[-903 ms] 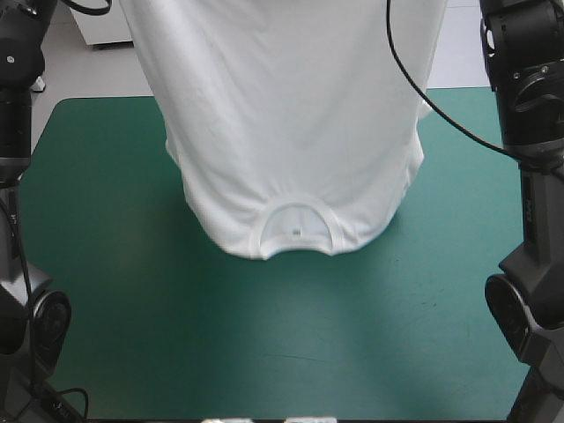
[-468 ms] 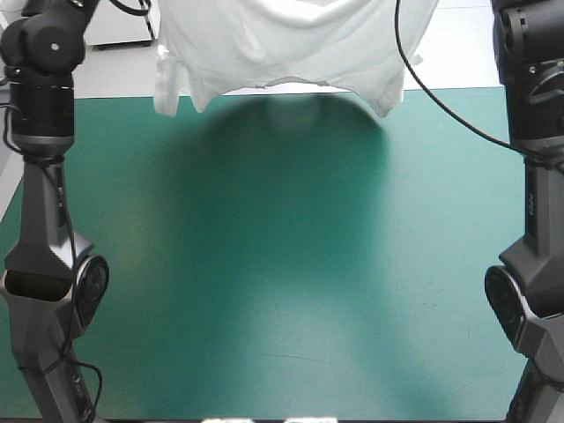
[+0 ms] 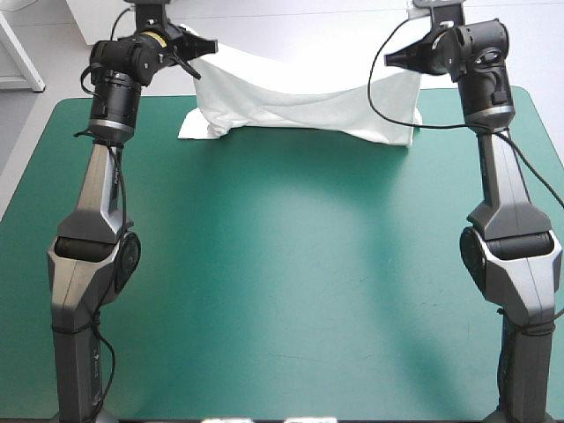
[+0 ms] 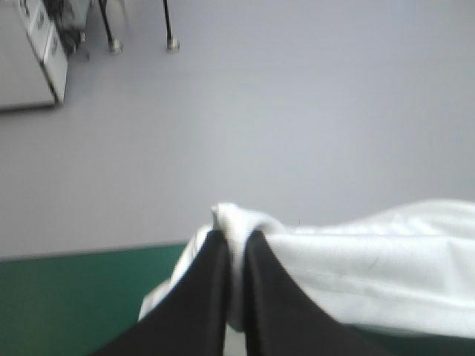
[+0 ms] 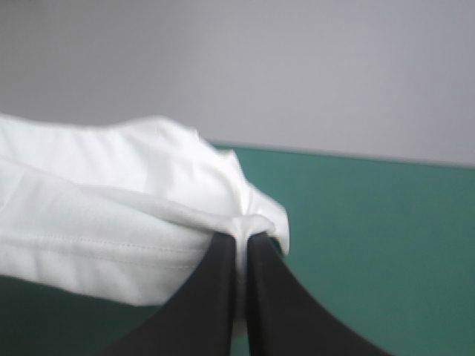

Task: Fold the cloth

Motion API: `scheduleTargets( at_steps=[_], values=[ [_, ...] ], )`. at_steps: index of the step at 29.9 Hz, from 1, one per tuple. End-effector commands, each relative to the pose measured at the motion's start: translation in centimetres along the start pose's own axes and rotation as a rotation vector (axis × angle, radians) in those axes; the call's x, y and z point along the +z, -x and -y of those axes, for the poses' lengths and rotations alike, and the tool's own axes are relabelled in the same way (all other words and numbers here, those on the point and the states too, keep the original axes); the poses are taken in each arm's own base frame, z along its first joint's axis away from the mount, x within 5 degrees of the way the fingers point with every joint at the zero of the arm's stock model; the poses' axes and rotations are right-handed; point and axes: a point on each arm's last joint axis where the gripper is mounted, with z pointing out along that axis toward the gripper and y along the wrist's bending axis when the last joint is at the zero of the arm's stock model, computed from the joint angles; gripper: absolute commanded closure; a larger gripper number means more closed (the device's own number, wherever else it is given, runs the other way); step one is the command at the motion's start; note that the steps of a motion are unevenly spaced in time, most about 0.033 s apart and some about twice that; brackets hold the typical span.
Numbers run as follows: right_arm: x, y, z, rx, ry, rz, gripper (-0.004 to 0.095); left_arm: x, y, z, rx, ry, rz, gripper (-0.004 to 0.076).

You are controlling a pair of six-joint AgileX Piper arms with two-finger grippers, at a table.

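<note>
The white T-shirt (image 3: 300, 97) hangs stretched between both grippers along the table's far edge. It sags in the middle, and its lower folds rest on the teal-green cover (image 3: 282, 264). My left gripper (image 3: 196, 48) is shut on one upper corner; in the left wrist view the cloth (image 4: 371, 274) bunches between the fingertips of that gripper (image 4: 236, 245). My right gripper (image 3: 392, 60) is shut on the other corner. The right wrist view shows the T-shirt (image 5: 96, 215) pinched by that gripper (image 5: 241, 239) and trailing off to its side.
Both arms rise from the near corners and reach forward along the table's left and right sides. The far edge of the cover (image 3: 291, 90) runs right behind the T-shirt. Grey floor lies beyond it.
Earlier the T-shirt hung high and near, covering the table's middle. Both arms have since swung it forward and down, so it now lies low at the far edge.
</note>
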Motion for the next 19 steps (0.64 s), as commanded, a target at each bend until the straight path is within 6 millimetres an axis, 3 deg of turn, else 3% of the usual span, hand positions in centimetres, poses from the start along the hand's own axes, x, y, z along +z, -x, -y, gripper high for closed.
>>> scheduleTargets(
  at_steps=[1,7,11,19],
  values=[
    [-0.7,-0.1,1.1,0.016,0.018,-0.036,0.0925,-1.3,0.3,0.2,-0.04,0.002,-0.045,0.0733],
    [1.0,-2.2,0.5,0.016,0.067,-0.168,0.0925,0.4,-3.0,-0.5,-0.027,0.084,-0.279,0.0733],
    [1.9,-5.4,0.5,0.041,0.077,-0.315,0.0925,1.1,-4.7,-1.0,-0.046,0.139,-0.397,0.0733],
    [-0.5,-11.8,0.3,0.072,0.104,-0.373,0.0925,1.0,-5.0,1.2,-0.009,0.146,-0.41,0.0733]
  ],
)
